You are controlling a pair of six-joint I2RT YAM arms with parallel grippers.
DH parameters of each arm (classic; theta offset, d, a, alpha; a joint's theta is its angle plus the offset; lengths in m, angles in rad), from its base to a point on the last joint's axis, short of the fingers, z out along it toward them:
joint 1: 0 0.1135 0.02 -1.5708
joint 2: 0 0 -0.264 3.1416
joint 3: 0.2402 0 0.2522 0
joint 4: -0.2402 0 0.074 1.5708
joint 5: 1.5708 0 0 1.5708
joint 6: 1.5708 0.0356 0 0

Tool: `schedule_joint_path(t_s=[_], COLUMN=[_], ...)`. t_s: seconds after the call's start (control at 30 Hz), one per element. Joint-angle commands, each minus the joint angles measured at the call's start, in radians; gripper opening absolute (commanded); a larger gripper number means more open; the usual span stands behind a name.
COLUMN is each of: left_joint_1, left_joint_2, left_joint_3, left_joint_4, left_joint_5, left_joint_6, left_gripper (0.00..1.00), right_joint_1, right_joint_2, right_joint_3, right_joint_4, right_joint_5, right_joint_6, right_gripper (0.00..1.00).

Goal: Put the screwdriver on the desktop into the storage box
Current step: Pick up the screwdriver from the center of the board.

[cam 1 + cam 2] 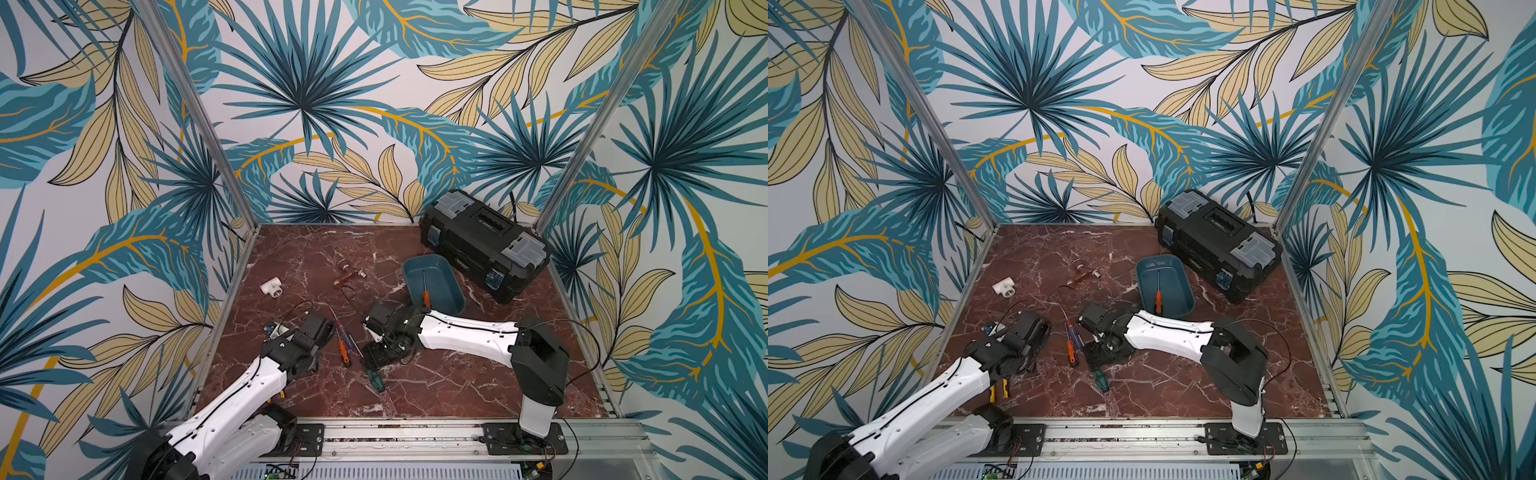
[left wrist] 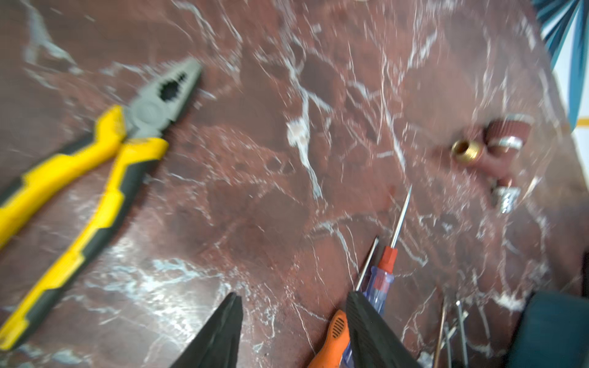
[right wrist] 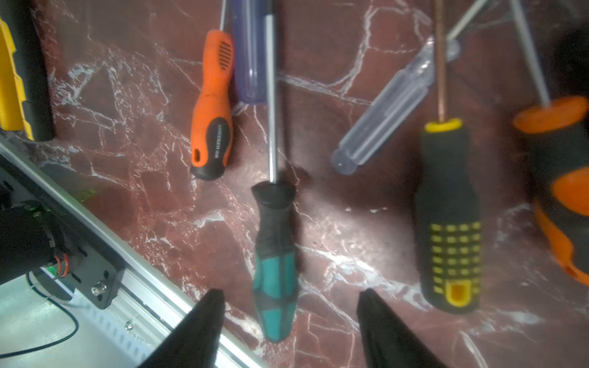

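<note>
Only in top views: orange screwdriver (image 1: 425, 297) lying inside storage box (image 1: 451, 286). Clear in right wrist view alone: right gripper (image 3: 291, 291) parted, empty, over green screwdriver (image 3: 275, 274) flat on desktop (image 3: 350, 223). Left gripper (image 2: 294, 294) parted, empty too.

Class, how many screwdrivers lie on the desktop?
6: orange-handled and blue-handled together by the left gripper; green-handled beneath the right gripper; clear-handled, yellow-black and orange-black under the right arm. Others may be hidden.
</note>
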Motion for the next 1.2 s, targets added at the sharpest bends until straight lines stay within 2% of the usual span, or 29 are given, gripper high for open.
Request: schedule_joint_path(t_s=[0.0,0.2,0.63,0.77,0.9,1.03,1.17], left_joint_1=[0.021,0.027,0.027,0.027,0.026,0.027,0.027], left_joint_2=[-0.077,-0.148,-0.14,-0.122,-0.117,-0.128,-0.123], left_joint_3=[-0.031,-0.036,-0.024,0.003,0.027,0.04,0.029], left_joint_4=[-0.141,-0.199,-0.167,-0.188,-0.198,-0.174,-0.09], left_joint_5=[-0.087,-0.117,-0.106,-0.11,-0.12,-0.131,-0.104], left_joint_6=[-0.052,-0.047,0.005,0.021,0.052,0.114,0.193], left_gripper=[0.57,0.57,0.57,0.57,0.57,0.57,0.57], right_joint_1=[0.034,0.053,0.096,0.104,0.111,0.108,0.052], right_joint_2=[0.062,0.112,0.218,0.228,0.165,0.018,-0.134], right_joint_3=[0.052,0.101,0.162,0.186,0.188,0.181,0.182], right_joint_4=[-0.044,-0.138,-0.246,-0.274,-0.24,-0.186,-0.157], right_joint_5=[0.014,0.109,0.17,0.203,0.218,0.254,0.285], right_joint_6=[0.006,0.031,0.045,0.052,0.022,-0.042,-0.066], right_gripper=[0.69,0.61,0.45,0.35,0.24,0.14,0.1])
